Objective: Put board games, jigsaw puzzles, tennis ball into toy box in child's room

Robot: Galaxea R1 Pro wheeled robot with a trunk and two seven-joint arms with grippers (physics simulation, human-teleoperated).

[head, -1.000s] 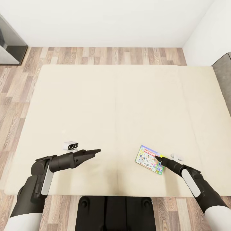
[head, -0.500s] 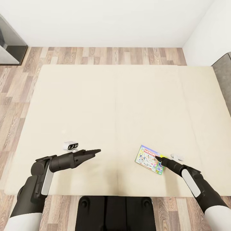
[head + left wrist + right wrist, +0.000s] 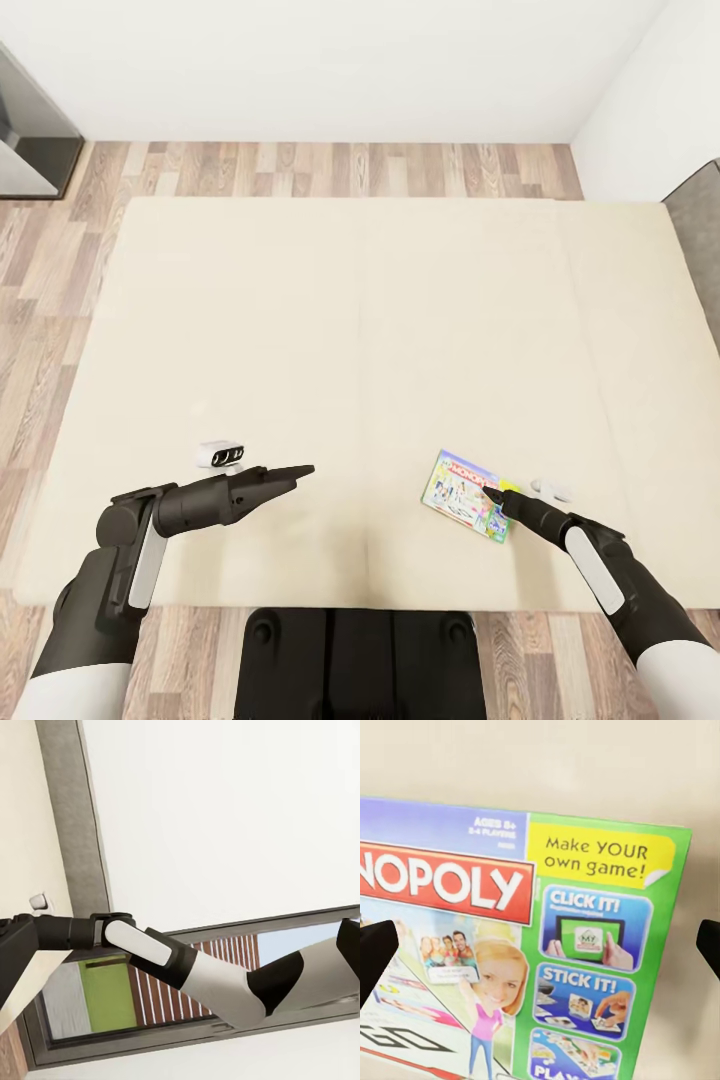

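**Right gripper over the Monopoly box on the bed**

Right gripper [image 3: 492, 497] hangs at the near right corner of the Monopoly box [image 3: 465, 496], its fingers [image 3: 375, 954] spread wide to either side of the cover. Left gripper [image 3: 296, 470] hovers above bare mattress, well apart from the box, jaws closed to a point. Monopoly lies flat near the front edge of the bed [image 3: 380, 320]. Beyond the bed runs plank floor [image 3: 330, 170], then white wall [image 3: 330, 60].

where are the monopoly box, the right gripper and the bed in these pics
Monopoly box [image 3: 460, 494]: head view, middle of its printed cover.
Right gripper [image 3: 490, 494]: head view, fingertips over the box's near corner.
Bed [image 3: 380, 330]: head view, bare beige mattress.
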